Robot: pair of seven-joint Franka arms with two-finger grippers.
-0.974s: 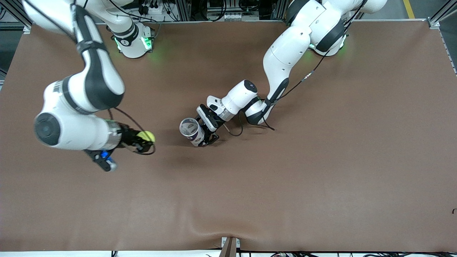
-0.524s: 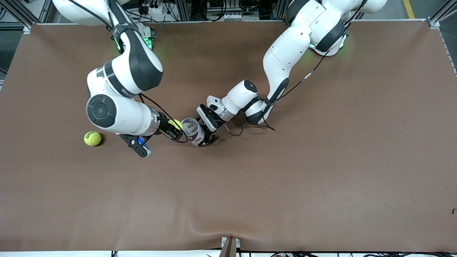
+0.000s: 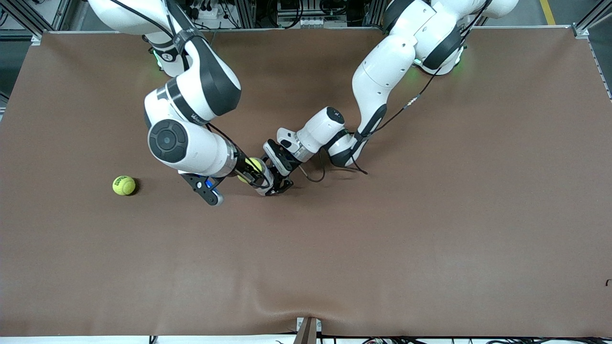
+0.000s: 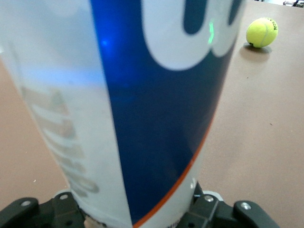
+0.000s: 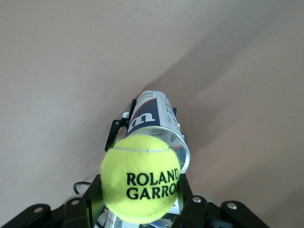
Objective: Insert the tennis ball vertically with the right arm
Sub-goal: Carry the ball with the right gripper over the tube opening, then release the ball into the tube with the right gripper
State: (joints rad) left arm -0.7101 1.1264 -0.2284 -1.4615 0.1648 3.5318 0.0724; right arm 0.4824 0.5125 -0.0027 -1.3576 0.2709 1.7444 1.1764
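Observation:
My right gripper (image 3: 254, 171) is shut on a yellow tennis ball (image 3: 253, 165), printed ROLAND GARROS (image 5: 141, 183), with a black finger on each side of it (image 5: 141, 202). The ball hangs right over the open mouth of a clear tube can with a blue and white label (image 5: 153, 118). In the front view only the can's lower part (image 3: 266, 184) shows under my right hand. My left gripper (image 3: 273, 177) is shut on the can low down, near mid-table. In the left wrist view the can (image 4: 142, 95) fills the picture above that gripper (image 4: 137, 214).
A second yellow tennis ball (image 3: 124, 185) lies loose on the brown table (image 3: 382, 239) toward the right arm's end, and it also shows in the left wrist view (image 4: 261, 32). A cable (image 3: 313, 179) loops on the table beside the left wrist.
My right arm has swung in from its end of the table, carrying the ball to over the can's mouth, and has uncovered the loose ball. The left arm and the can have stayed still.

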